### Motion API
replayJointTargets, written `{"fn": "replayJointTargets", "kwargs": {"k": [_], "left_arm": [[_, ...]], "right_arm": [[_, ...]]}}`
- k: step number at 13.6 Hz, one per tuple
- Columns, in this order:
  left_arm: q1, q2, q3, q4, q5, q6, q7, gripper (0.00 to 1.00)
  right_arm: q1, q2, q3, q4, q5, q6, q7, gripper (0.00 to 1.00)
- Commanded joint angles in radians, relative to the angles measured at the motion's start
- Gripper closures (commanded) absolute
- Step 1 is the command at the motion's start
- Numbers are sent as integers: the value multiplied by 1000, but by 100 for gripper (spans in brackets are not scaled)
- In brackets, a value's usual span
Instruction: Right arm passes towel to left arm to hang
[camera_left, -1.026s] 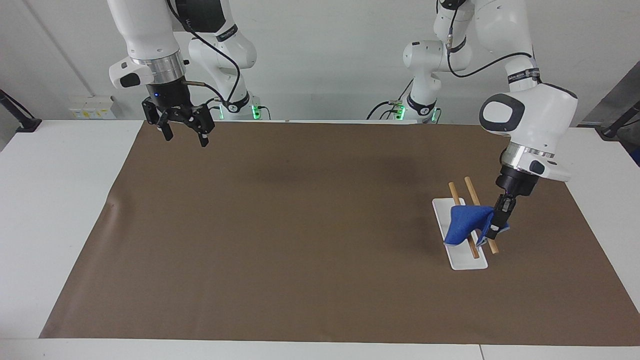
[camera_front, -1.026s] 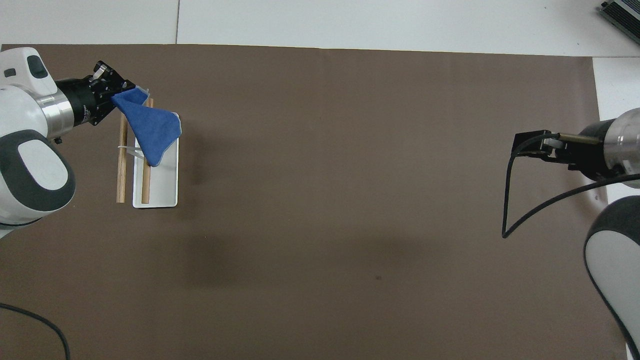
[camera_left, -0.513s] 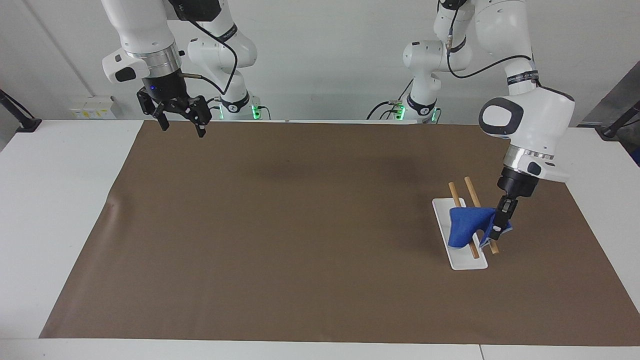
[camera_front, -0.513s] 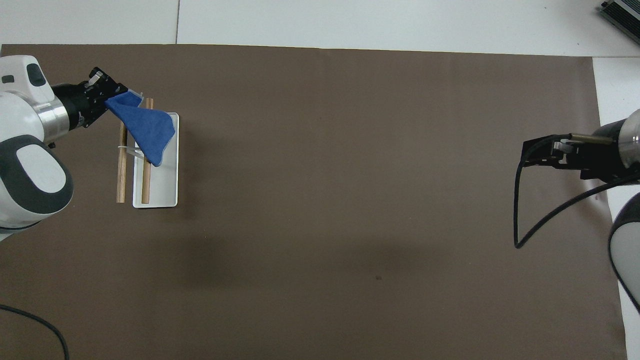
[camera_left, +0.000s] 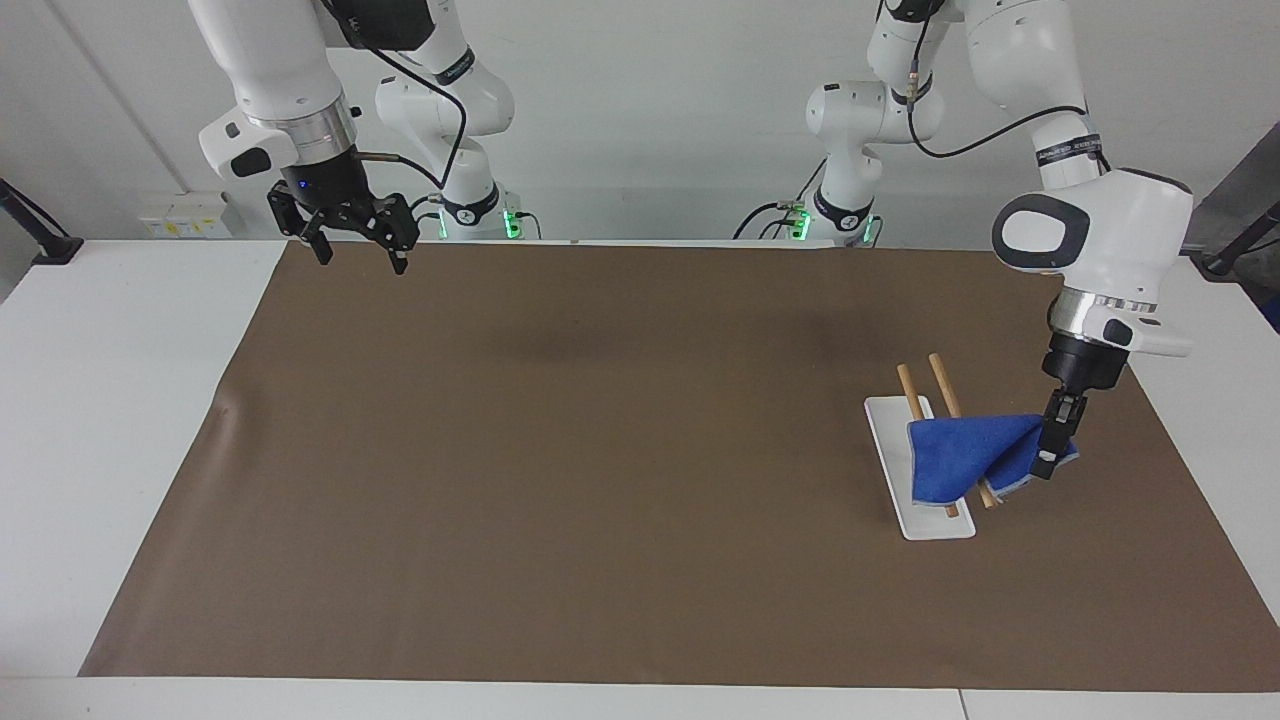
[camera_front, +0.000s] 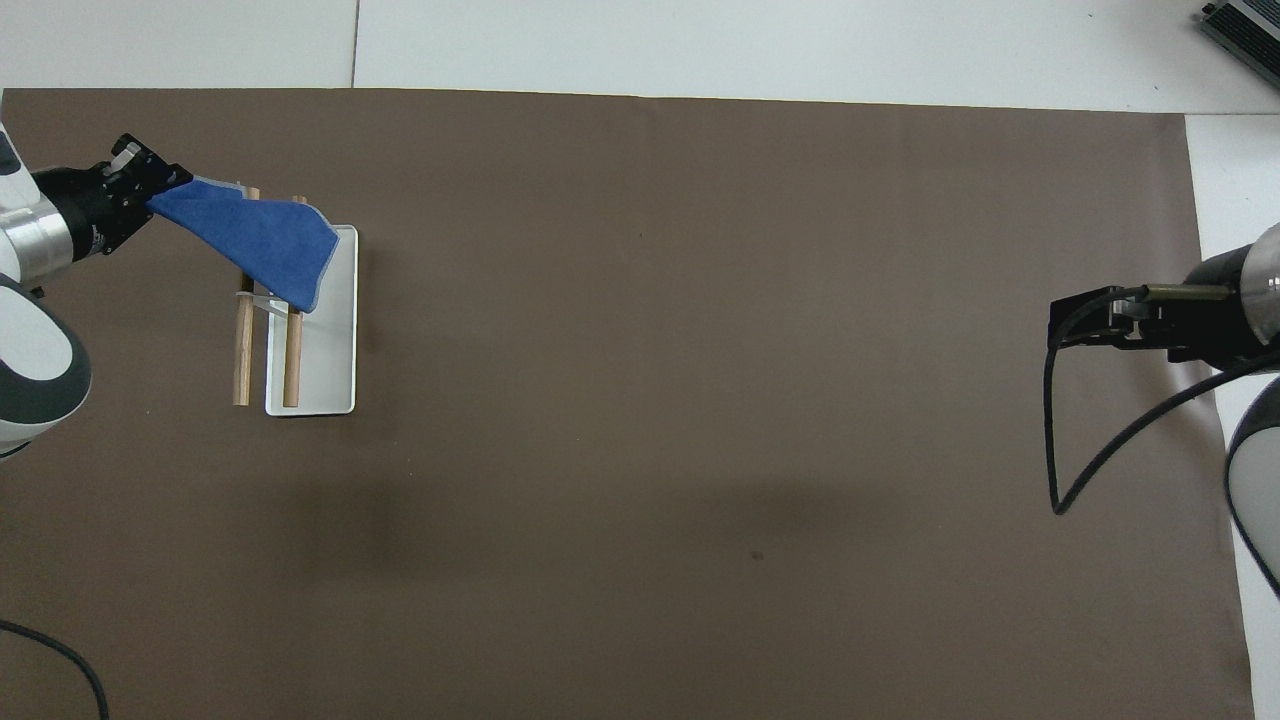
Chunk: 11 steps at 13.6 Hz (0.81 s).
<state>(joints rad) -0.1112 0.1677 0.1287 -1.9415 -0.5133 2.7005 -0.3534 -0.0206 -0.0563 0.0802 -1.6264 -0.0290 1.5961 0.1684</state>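
While the overhead view flattens the rack (camera_front: 330, 380), the facing view shows its two wooden rods (camera_left: 940, 385) raised over a white base and the towel (camera_left: 965, 457) draped across them. The towel runs lengthwise across both rods, its narrow end pointing toward the left arm's end of the table, where the left gripper (camera_left: 1047, 462) has its fingers clamped on that corner. The right gripper (camera_left: 357, 245) waits with fingers apart over the mat's (camera_left: 600, 480) edge by its own base. Overhead, both arms are cut off at the frame edges, and the towel hides much of the rods' upper halves.
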Motion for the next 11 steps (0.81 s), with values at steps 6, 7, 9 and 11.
{"fn": "replayJointTargets", "kwargs": {"k": [6, 7, 9, 11], "left_arm": [[-1, 15, 6, 52, 9, -8, 14, 100], [-1, 15, 6, 49, 10, -8, 16, 100], [-1, 13, 8, 47, 10, -8, 16, 100], [1, 12, 9, 36, 10, -10, 19, 100]], "right_arm": [[-45, -17, 0, -6, 18, -13, -99, 0], [-36, -17, -2, -7, 20, -13, -95, 0], [-30, -17, -2, -6, 20, -10, -93, 0], [-18, -17, -22, -4, 20, -7, -95, 0]]}}
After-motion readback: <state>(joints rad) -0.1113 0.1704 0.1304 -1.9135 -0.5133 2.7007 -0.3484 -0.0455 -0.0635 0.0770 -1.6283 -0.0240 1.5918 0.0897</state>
